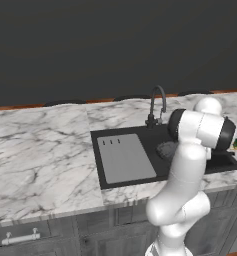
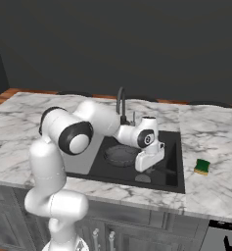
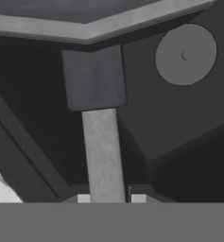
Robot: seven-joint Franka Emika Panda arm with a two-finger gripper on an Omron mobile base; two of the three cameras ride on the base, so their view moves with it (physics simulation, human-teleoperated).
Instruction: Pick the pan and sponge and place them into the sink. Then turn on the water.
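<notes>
pincer (image 2: pixel 148 171) on pan (image 2: pixel 120 155) handle, in sink (image 2: pixel 172 172)

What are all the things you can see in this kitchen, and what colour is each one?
pan: one, dark grey, lying inside the sink; its long handle runs up from the bottom of the hand view
sponge: one, green on top with a yellow side, on the counter to the right of the sink
sink: one, black basin, set into the counter
drainboard: one, flat grey with three short slots, on the left part of the sink
tap: one, dark gooseneck, behind the basin
drain: one, round grey, in the basin floor
counter: one, white marble with grey veins
cabinet handles: three, pale, low on the cabinet front
arm: one, white with dark joints, reaching down into the sink
</notes>
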